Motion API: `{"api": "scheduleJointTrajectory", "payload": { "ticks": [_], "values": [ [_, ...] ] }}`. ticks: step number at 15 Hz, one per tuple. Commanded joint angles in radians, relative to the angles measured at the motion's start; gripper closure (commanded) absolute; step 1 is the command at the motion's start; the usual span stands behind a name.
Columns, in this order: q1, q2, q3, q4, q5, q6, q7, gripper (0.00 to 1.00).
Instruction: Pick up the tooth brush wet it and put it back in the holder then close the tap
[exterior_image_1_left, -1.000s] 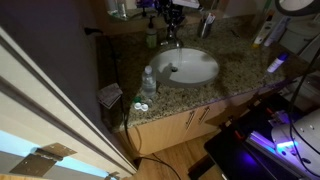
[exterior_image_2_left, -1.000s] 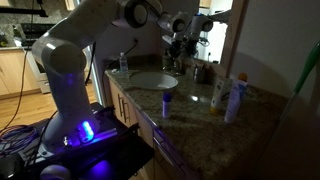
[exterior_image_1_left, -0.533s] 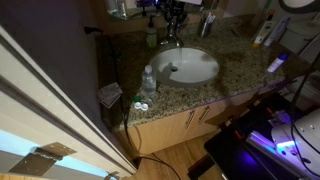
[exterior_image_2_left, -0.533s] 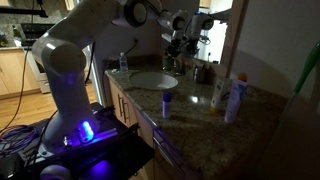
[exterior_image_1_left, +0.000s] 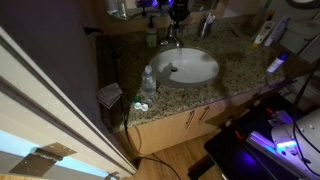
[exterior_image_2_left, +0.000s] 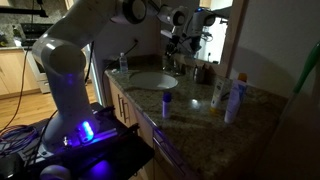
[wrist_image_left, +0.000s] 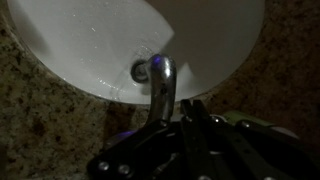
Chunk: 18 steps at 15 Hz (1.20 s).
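Note:
The tap (wrist_image_left: 160, 88) is a shiny curved spout over the white basin (wrist_image_left: 90, 40), seen from above in the wrist view. My gripper (wrist_image_left: 196, 112) hangs just behind and above it with its dark fingers pressed together and nothing visible between them. In both exterior views the gripper (exterior_image_1_left: 177, 13) (exterior_image_2_left: 180, 38) is above the tap (exterior_image_1_left: 172, 42) at the back of the basin (exterior_image_1_left: 195, 70) (exterior_image_2_left: 152, 81). The pale holder (exterior_image_1_left: 207, 26) stands at the back of the counter, to the right of the gripper. I cannot make out the toothbrush.
A green-tinted soap bottle (exterior_image_1_left: 152, 38) stands beside the tap. A clear water bottle (exterior_image_1_left: 148, 82) stands near the counter's front edge. Tubes (exterior_image_2_left: 230, 96) and a blue-capped item (exterior_image_2_left: 167, 101) stand on the granite counter. An open door (exterior_image_1_left: 50, 100) fills the foreground.
The gripper has shifted slightly up and back above the tap. Nothing else has moved.

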Motion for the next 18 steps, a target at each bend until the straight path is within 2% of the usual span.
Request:
{"api": "scheduleJointTrajectory", "payload": {
  "ticks": [1, 5, 10, 13, 14, 16, 18],
  "values": [
    [0.008, 0.007, -0.013, -0.026, -0.014, 0.063, 0.006, 0.63],
    [-0.005, 0.010, 0.003, -0.034, 0.013, 0.060, -0.002, 0.35],
    [0.005, 0.020, -0.006, -0.029, 0.010, 0.152, 0.030, 0.01],
    [0.007, 0.028, -0.005, -0.032, 0.008, 0.205, 0.046, 0.00],
    [0.007, 0.031, -0.003, -0.032, 0.008, 0.205, 0.046, 0.25],
    [0.009, 0.031, -0.006, -0.035, 0.002, 0.207, 0.051, 0.27],
    [0.010, 0.026, -0.008, -0.035, 0.000, 0.209, 0.058, 0.41]
  ]
}}
